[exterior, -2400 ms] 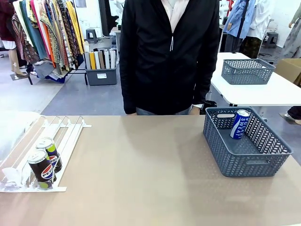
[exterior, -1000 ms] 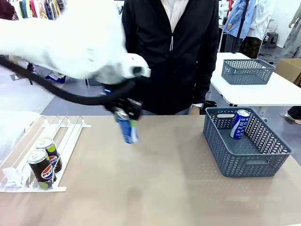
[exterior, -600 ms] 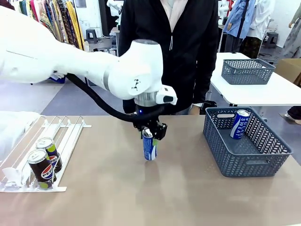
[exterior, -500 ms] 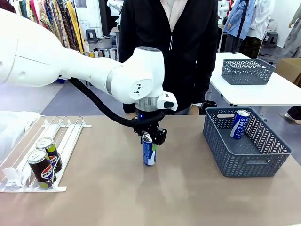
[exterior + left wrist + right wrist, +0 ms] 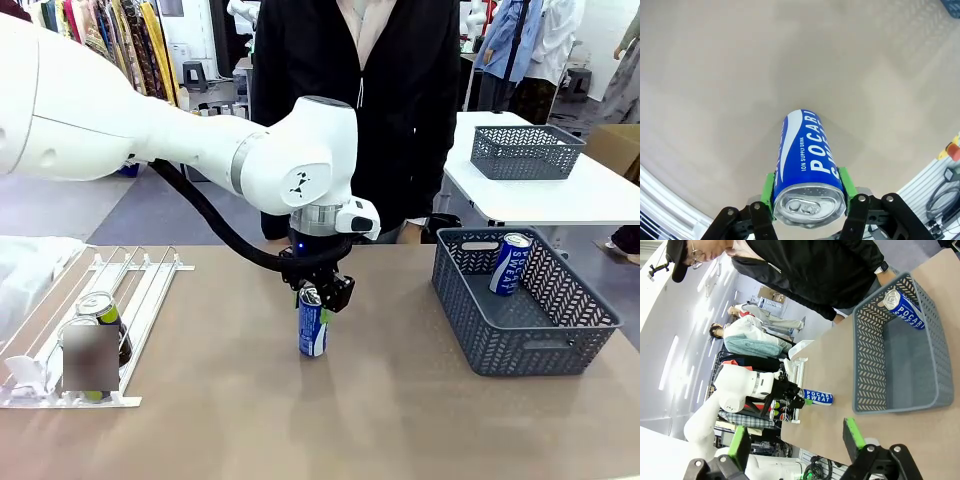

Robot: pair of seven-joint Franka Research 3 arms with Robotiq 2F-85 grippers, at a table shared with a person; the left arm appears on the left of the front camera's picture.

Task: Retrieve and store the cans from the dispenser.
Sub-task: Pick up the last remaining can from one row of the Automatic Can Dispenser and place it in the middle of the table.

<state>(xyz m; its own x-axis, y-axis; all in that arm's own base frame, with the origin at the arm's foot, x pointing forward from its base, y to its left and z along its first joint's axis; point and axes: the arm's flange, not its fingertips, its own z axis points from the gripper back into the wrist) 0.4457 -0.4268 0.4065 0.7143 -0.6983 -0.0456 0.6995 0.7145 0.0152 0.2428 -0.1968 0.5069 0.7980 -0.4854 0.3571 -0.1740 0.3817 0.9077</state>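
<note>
My left gripper (image 5: 322, 294) is shut on the top of a blue can (image 5: 312, 332), held upright at the middle of the table. In the left wrist view the green pads (image 5: 769, 186) clamp both sides of that can (image 5: 807, 160) just under its silver top. Whether its base rests on the table I cannot tell. The white dispenser (image 5: 150, 275) lies at the left with a black can (image 5: 103, 312) in a lane and a blurred one in front of it. My right gripper (image 5: 796, 437) hangs open with nothing between its fingers, off the table's right end.
A dark grey mesh basket (image 5: 560, 352) stands at the right with one blue can (image 5: 510, 262) leaning inside; the right wrist view shows that basket (image 5: 867, 355) too. A person in a black jacket (image 5: 360, 110) stands at the far edge. Bare tabletop lies between the held can and the basket.
My left arm has carried the blue can rightward from near the dispenser and lowered it at the table's middle. The cans in the dispenser and the basket have not moved.
</note>
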